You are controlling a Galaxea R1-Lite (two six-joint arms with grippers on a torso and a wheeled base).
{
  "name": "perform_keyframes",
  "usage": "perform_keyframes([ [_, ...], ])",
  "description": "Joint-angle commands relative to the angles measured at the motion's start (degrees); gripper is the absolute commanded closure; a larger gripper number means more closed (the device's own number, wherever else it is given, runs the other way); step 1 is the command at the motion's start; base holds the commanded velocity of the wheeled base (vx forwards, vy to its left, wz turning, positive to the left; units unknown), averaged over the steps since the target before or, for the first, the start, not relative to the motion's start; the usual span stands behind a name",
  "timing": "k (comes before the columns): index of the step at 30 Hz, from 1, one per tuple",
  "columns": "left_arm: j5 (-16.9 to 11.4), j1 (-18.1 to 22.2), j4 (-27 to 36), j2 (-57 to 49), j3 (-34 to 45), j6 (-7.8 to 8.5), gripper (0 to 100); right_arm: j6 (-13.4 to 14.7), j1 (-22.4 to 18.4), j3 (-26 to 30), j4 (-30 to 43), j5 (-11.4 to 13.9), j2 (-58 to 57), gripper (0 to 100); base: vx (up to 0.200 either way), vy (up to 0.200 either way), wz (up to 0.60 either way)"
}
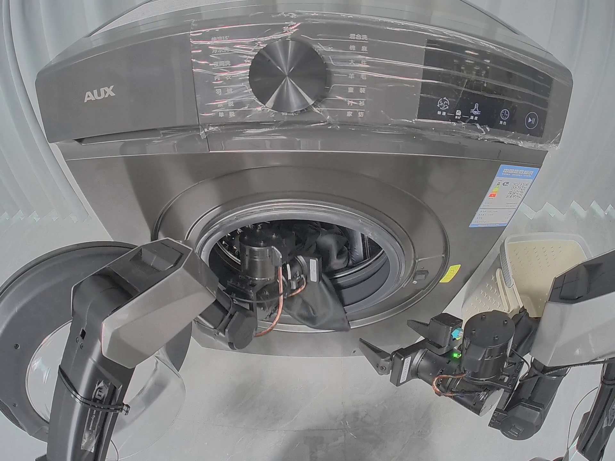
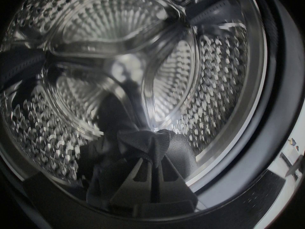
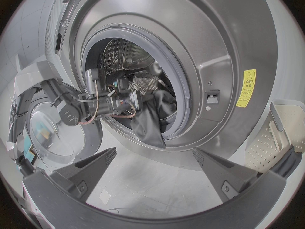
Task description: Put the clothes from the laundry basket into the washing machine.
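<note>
**Operator:** Where's the load?

**Spotter:** Your left gripper (image 2: 152,159) is through the mouth of the silver front-loading washing machine (image 1: 128,187), pinched together on a bunch of the dark grey fabric garment (image 3: 149,124). The held end sits low inside the perforated steel drum (image 2: 206,80). The rest trails out over the grey rubber door seal (image 3: 181,89) and hangs just below the mouth's lower lip (that tail is why I wouldn't call it loaded yet).

**Operator:** And my right side?

**Spotter:** Your right gripper (image 3: 153,150) hovers in front of and below the mouth, fingers wide apart, holding nothing. I'd judge it is placed there so it doesn't cross the left arm. The cream perforated plastic laundry basket (image 1: 544,270) is just right of the mouth, ready for the next pick. I can't tell whether any clothes lie in it.

**Operator:** Why grip one bunched end?

**Spotter:** A bunch gives your fingers something firm to hold, and the cloth follows it inward. You'd want to carry it deeper before letting go, or the tail may slide back over the lip. The round glass-windowed door (image 1: 38,328) is swung wide to the left of the mouth, clear of your arm.
</note>
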Motion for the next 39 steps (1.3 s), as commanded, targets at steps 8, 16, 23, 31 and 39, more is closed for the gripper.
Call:
perform_keyframes([
  [8,1.8,1.9,-0.2,-0.3,-3.4,-0.61,0,0.1,-0.1,-0.2,0.0,0.0,-0.2,0,0.0,0.0,0.0],
  [16,-1.0,-0.7,0.4,-3.3,5.7,-1.75,0,0.2,-0.1,-0.2,0.0,0.0,-0.2,0,0.0,0.0,0.0],
  [23,-6.3,-2.2,0.4,-5.4,16.2,-1.31,0,0.2,0.3,-0.2,0.0,0.0,-0.1,0,0.0,0.0,0.0],
  [31,-6.3,-1.8,0.5,-0.3,14.8,0.36,0,0.2,0.3,-0.3,0.0,0.0,-0.2,0,0.0,0.0,0.0],
  [39,-5.7,-1.7,0.5,1.0,12.4,0.63,100,0.2,0.2,-0.6,0.0,0.1,-0.4,0,0.0,0.0,0.0],
])
